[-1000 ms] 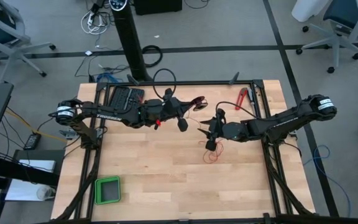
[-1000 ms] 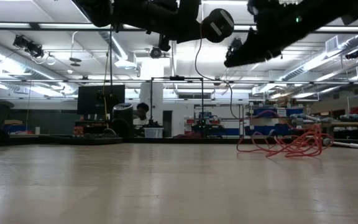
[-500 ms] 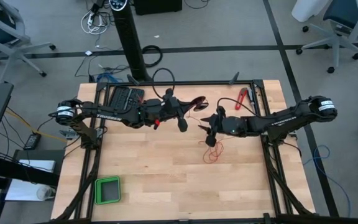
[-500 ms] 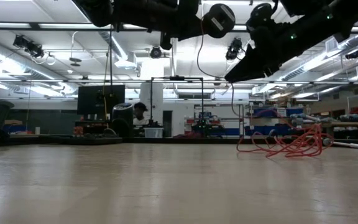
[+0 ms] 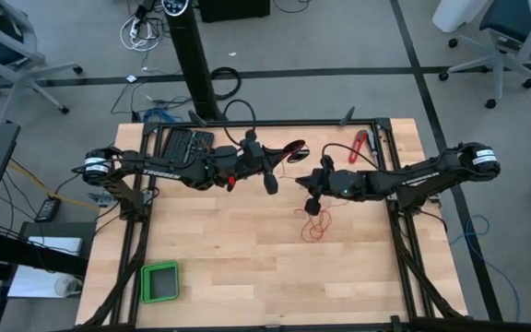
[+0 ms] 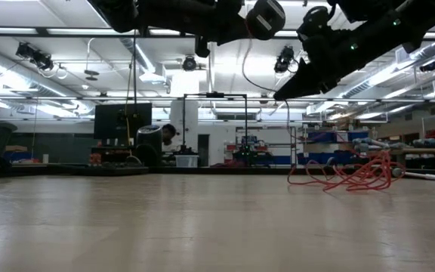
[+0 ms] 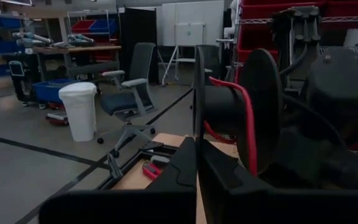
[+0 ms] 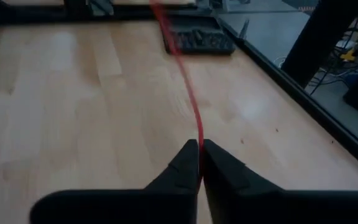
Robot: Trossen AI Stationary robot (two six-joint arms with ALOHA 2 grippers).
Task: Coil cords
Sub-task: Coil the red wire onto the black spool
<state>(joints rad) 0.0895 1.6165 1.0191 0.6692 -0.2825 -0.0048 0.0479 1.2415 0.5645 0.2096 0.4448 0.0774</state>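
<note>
The red cord [image 5: 317, 224] lies in a loose squiggle on the table [image 5: 247, 267] right of centre, one strand rising into the right gripper [image 5: 312, 192], whose fingers are pinched on it. The left gripper [image 5: 279, 159], clamped on a black spool [image 7: 253, 112] already carrying red turns, hangs just beside. I'd call this mid-winding; next, the strand needs steady tension as it feeds onto the spool.

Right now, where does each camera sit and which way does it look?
High: above the table, looking straight down; both arms show.
Low: at table height, looking level into the room; arms overhead, cord lying on the table.
Left wrist: on the left arm, past the left gripper to a spool.
Right wrist: on the right arm; the right gripper pinches the cord.
Shared: high and right wrist both show the cord.
</note>
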